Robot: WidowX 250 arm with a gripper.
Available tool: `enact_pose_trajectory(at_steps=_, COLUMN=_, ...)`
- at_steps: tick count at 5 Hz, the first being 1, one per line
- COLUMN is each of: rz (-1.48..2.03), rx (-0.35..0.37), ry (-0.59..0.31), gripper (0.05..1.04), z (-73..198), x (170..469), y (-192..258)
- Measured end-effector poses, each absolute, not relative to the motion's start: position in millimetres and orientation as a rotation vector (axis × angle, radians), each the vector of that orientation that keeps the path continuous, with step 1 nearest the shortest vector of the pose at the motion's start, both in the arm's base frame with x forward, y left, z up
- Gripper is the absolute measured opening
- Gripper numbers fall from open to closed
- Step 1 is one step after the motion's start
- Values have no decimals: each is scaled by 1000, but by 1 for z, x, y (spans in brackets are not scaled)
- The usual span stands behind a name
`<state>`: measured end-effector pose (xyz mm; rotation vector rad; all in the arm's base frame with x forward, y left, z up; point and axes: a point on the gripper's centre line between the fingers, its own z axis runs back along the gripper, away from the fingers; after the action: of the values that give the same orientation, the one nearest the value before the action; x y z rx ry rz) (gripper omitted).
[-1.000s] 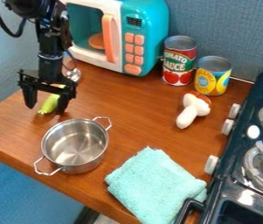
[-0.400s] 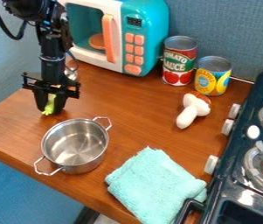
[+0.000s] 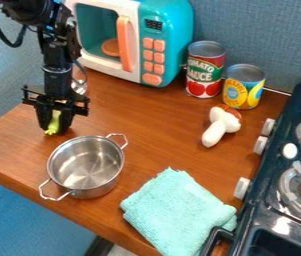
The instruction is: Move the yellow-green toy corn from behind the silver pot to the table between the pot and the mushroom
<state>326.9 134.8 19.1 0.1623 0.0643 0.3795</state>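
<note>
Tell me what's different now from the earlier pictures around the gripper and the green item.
The gripper was spread around the green item; its fingers have since come together and now hold it between them. Since the last earlier picture, both have shifted slightly toward the left edge of the view. The pot, teal cloth, toy mushroom and two cans stayed put.

- My gripper (image 3: 54, 131): one, black, at left, fingers closed on a green toy (image 3: 52, 128).
- Pot (image 3: 89, 186): steel, two-handled, near my gripper.
- Microwave (image 3: 168, 20): teal and white, at the back.
- Red can (image 3: 203, 75), yellow can (image 3: 242, 92): side by side, right of the microwave.
- Mushroom (image 3: 214, 134): lying before the cans.
- Cloth (image 3: 176, 210): aqua, folded, beside the stove (image 3: 263, 200).
- Table (image 3: 146, 130): brown wood.
</note>
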Motion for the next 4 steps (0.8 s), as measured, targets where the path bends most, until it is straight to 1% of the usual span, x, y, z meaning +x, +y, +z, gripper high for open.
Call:
enact_pose_trajectory(at_steps=1, rz=293, rx=221, ry=21, gripper=437, z=39, x=338, y=115)
enact_pose_trajectory(at_steps=2, rz=157, rx=215, ry=-35, gripper=437, z=51, x=355, y=68)
enact_pose_trajectory(at_steps=3, rz=81, rx=168, ry=-66, gripper=437, z=57, x=367, y=32)
enact_pose_trajectory(at_steps=4, rz=55, rx=99, ry=-67, gripper=437, z=56, x=370, y=1)
